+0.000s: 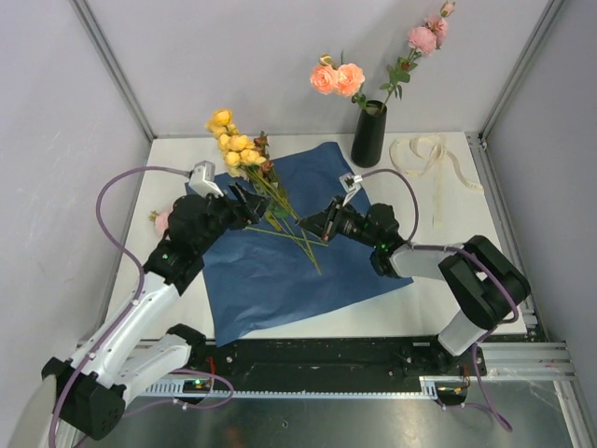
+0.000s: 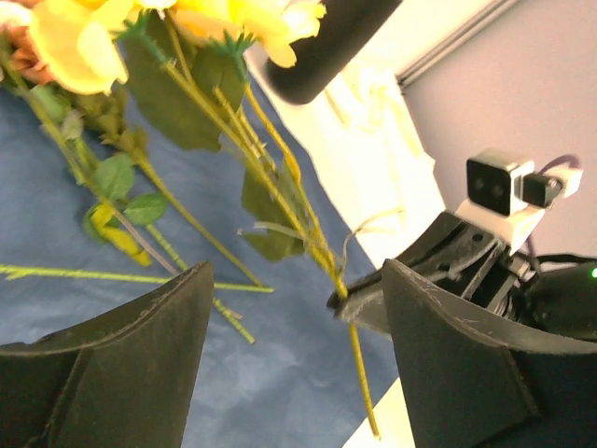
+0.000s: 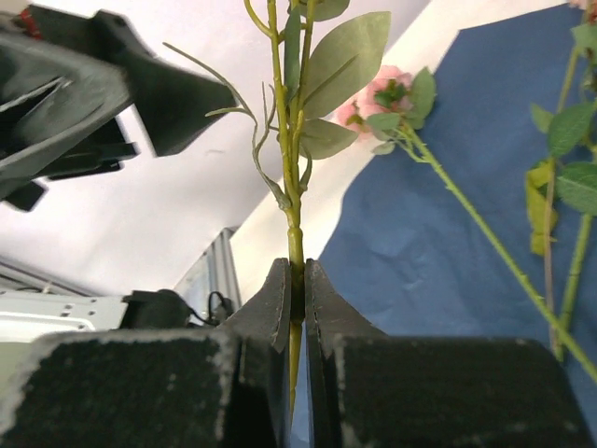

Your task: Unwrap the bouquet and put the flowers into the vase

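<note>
Right gripper [image 3: 297,280] clamping a green stem [image 3: 284,168] at centre, left gripper [image 2: 298,271] hovering beside it with jaws spread wide, both above blue paper [image 1: 280,280], vase [image 1: 368,138] standing upper right.

no readable text, no labels, no brands, no numbers

The left tool [image 2: 297,275] is gaping wide, its fingers [image 2: 112,364] touching nothing. Just beyond them, yellow flowers [image 2: 75,37] are trailing stems [image 2: 280,187] over blue paper [image 2: 56,215]. The right tool [image 2: 350,301] is pinching one stem ahead-right.
</note>
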`<state>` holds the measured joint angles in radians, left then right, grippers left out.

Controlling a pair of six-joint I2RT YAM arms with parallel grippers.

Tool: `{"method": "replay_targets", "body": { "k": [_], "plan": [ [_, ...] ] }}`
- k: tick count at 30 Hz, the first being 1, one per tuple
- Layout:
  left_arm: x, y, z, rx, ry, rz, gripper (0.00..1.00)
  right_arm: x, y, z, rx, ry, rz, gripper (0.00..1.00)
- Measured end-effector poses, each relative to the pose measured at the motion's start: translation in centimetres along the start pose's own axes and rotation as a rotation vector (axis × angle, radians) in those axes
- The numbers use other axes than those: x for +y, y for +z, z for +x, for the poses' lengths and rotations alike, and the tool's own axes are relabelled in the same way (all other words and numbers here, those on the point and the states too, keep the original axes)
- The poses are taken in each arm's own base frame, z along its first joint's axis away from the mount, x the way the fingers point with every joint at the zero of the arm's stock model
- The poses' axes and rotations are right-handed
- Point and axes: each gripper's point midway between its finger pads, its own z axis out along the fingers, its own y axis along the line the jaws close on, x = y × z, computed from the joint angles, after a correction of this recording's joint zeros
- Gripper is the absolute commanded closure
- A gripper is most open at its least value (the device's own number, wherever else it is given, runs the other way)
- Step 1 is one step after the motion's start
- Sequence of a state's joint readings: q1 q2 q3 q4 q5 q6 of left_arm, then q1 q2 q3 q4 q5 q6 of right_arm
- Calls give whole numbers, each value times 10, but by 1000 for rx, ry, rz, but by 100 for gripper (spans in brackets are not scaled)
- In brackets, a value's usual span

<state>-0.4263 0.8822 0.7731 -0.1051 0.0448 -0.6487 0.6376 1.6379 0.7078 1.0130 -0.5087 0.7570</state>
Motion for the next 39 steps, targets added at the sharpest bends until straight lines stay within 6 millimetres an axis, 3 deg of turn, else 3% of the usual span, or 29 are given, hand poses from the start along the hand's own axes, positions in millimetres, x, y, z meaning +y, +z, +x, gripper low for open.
{"method": "replay_targets", "body": {
  "k": [9, 12, 15, 18, 23, 26, 34, 39],
  "plan": [
    [-29, 24, 0, 5, -43, 162, 42, 61, -5, -7, -119, -20, -124, 100],
    [-36, 24, 4, 16, -60, 206, 51, 69, -6, -6, -148, -21, -130, 100],
    [-40, 23, 9, 26, -74, 235, 78, 69, -6, 0, -161, -12, -114, 100],
    [-45, 22, 13, 36, -92, 269, 96, 69, -5, 6, -164, -7, -95, 90],
    [-58, 14, 14, 55, -86, 339, 100, 69, -5, 9, -163, -3, -84, 51],
    [-58, 11, 21, 88, -66, 346, 100, 74, -10, 0, -166, -13, -78, 39],
    [-46, -7, 49, 235, 40, 319, 100, 104, -39, -45, -247, -124, -76, 17],
    [-47, -19, 62, 305, 73, 352, 100, 104, -34, -50, -212, -159, -59, 15]
  ]
}}
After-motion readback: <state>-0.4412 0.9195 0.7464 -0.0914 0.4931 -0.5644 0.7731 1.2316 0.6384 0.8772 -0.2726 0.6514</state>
